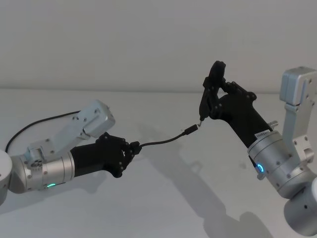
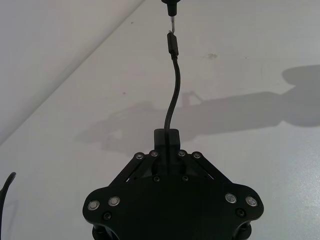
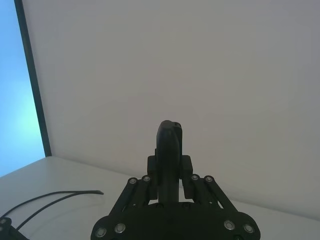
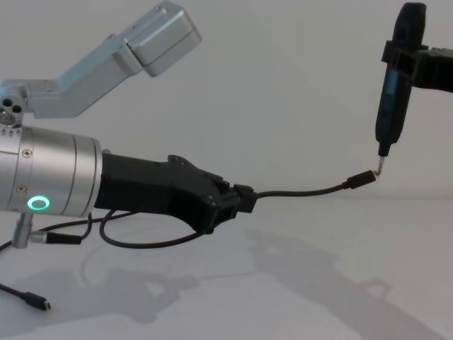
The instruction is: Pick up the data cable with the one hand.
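The data cable [image 1: 161, 141] is a thin black cord held above the white table, and my left gripper [image 1: 133, 149] is shut on it. From the left gripper [image 4: 239, 200] the data cable [image 4: 297, 192] runs right in the air to its small plug [image 4: 359, 179]. The plug's silver tip touches or nearly touches the metal tip of a slim black pen-like tool [image 4: 395, 85]. My right gripper [image 1: 216, 94] is shut on that tool and holds it upright. The left wrist view shows the left gripper [image 2: 166, 137], the data cable [image 2: 173, 95] and the plug [image 2: 172, 44]. In the right wrist view the tool [image 3: 170, 140] stands between the right gripper [image 3: 170, 169] fingers.
Slack cord loops under the left arm [image 4: 141, 241] and a second small plug [image 4: 37, 302] lies on the table at the near left. More cord trails behind the left arm [image 1: 29, 127]. A plain wall stands behind the table [image 1: 163, 198].
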Available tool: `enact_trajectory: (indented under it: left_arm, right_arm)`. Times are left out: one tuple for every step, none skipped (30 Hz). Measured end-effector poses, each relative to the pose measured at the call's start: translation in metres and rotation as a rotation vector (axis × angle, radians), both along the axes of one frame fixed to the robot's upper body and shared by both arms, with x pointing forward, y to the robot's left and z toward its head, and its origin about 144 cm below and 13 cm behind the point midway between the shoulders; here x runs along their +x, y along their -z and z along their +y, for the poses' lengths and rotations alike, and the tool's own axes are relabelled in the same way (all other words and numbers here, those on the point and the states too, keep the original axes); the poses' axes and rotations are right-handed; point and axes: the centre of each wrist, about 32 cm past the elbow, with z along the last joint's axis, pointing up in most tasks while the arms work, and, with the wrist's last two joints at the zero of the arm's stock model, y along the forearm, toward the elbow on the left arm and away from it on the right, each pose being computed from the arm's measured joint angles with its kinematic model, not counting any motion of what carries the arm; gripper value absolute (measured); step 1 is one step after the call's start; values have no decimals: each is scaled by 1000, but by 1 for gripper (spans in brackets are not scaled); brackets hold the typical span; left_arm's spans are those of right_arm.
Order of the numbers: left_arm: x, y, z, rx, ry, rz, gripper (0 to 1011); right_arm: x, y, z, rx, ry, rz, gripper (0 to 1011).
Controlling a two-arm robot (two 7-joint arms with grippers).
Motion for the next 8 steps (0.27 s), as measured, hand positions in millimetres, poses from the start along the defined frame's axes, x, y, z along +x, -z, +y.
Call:
enact_trajectory:
  left_arm:
    - [0,0,0,0,0,0,36]
    - [0,0,0,0,0,0,36]
    - [0,0,0,0,0,0,35]
    - [0,0,0,0,0,0,35]
    - [0,0,0,0,0,0,35]
    - [0,0,0,0,0,0,36]
    - [0,0,0,0,0,0,35]
    - [0,0,0,0,0,0,36]
  right_arm:
    - [0,0,0,0,0,0,274]
    - [0,0,0,0,0,0,275]
    - [0,0,0,0,0,0,275]
    - [0,0,0,0,0,0,275]
    - [0,0,0,0,0,0,274]
    - [0,0,0,0,0,0,275]
    - [0,0,0,0,0,0,275]
    - [0,0,0,0,0,0,275]
